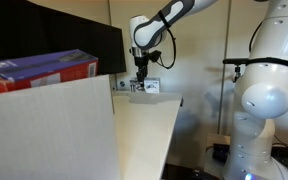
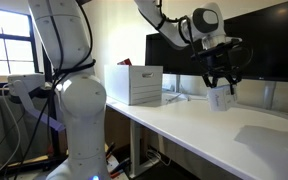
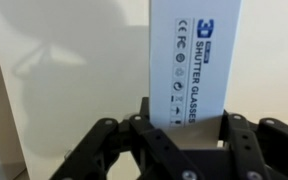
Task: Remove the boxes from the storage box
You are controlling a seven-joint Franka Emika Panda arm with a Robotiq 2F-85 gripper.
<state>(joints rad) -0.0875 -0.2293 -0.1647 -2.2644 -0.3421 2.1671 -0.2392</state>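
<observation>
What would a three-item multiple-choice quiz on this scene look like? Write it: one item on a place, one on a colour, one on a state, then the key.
1. The red carton is
A. at the storage box, showing above its wall
B. between the jaws
C. on the floor

2. The shutter-glasses carton is
A. brown
B. white with dark print
C. green

3. The jaws are
A. wide open and empty
B. out of view
C. shut on the shutter-glasses carton

Key: 1 A, an exterior view shows it over the storage box's wall. 2 B, the wrist view shows its white face with dark lettering. 3 C, the wrist view shows the jaws clamped on its two sides.
</observation>
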